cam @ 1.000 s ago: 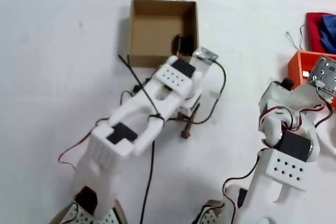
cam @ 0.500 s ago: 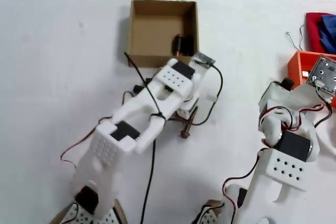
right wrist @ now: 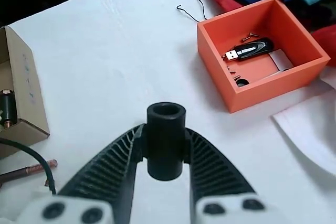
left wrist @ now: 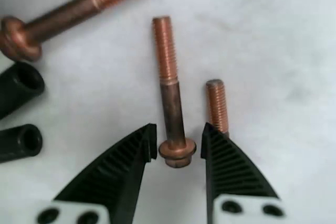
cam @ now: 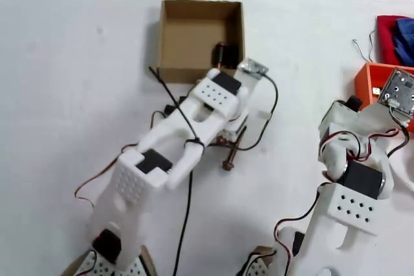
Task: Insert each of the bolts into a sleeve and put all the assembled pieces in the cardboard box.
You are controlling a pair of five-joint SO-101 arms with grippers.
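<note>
Bolts first: three copper-coloured ones lie on the white table (cam: 77, 95) under the left arm (cam: 174, 140). The middle bolt (left wrist: 172, 93) has its flanged head right between the tips of the left gripper (left wrist: 178, 140). The fingers are spread on either side of the head with a sliver of gap each side, so it's not gripping anything. A second bolt (left wrist: 216, 103) lies just beside it, with its lower end hidden behind one finger. A third bolt (left wrist: 73, 13) lies at an angle a bit farther off. Near that one's head, a black sleeve (left wrist: 18, 85) and a second black sleeve (left wrist: 18, 141) lie on their sides, open ends showing.

The right gripper (right wrist: 164, 135) is clamped on a held sleeve (right wrist: 166, 116), also black, upright with its bore facing up, above the table.

In the high view the left arm reaches to just in front of the cardboard box (cam: 187, 37). One assembled piece (cam: 222, 55) already lies inside, against the wall on the right arm's side. An orange bin (right wrist: 262, 90) with a USB stick (right wrist: 247, 51) in it sits well apart from the box, on the right arm's side.
</note>
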